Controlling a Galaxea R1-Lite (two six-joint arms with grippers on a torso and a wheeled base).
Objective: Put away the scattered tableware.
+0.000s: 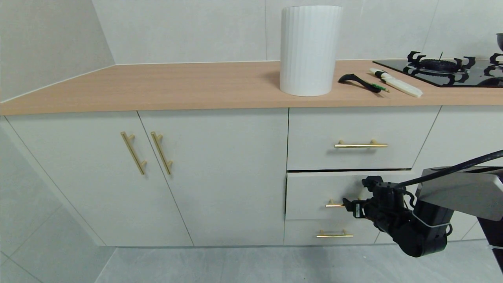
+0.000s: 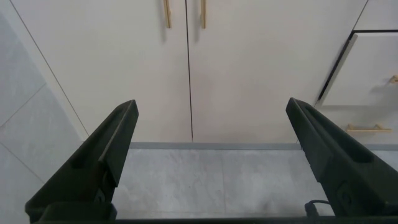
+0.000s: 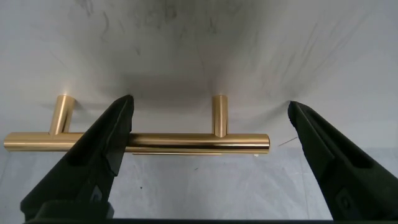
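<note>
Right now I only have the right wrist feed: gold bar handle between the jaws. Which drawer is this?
Observer: The middle drawer in a stack of three. The right gripper is at its handle.
Operator: Is it shut?
Observer: It looks slightly ajar. Its front stands out from the top drawer, with a dark gap along the seam.
Operator: Where's the tableware?
Observer: On the countertop, between the white ribbed canister and the hob. I can see a black ladle and a white utensil.
Operator: Left arm?
Observer: The left gripper, jaws open, faces the double cabinet doors, low near the floor.
</note>
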